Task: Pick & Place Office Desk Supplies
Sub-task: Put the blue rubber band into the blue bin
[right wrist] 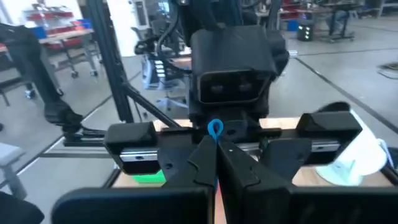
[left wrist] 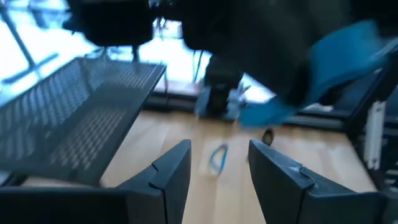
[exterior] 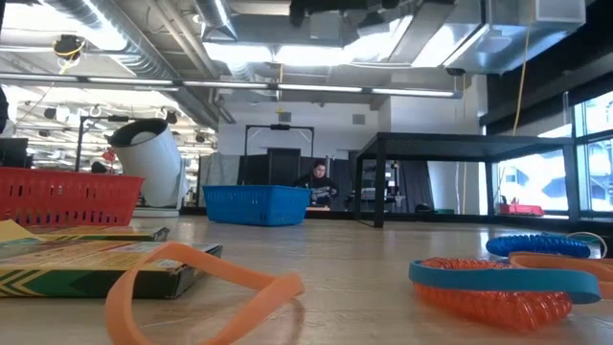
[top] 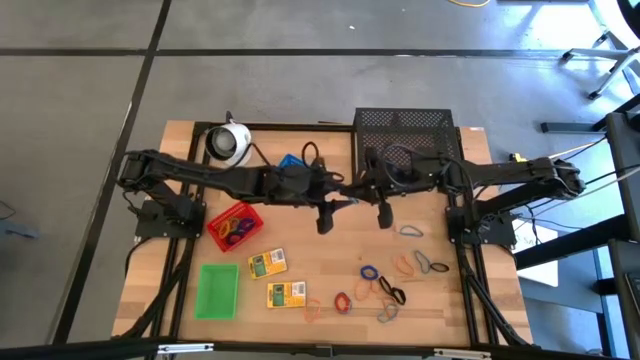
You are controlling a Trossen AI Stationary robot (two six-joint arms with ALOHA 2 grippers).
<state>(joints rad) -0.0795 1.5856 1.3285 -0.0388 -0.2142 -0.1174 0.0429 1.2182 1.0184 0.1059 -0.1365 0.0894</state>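
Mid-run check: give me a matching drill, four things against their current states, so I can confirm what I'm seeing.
Things:
1. red tray
2. green tray
3. right gripper
4. left gripper

States:
A. open, gripping nothing
B. holds coloured loops
C. shut on a small blue loop
D. looks empty

Pairs: 1-B, 2-D, 3-C, 4-A

Pale wood-grain table (top: 330, 255), black wire-mesh metal rack (top: 405, 122), glossy red plastic tray (top: 215, 238)
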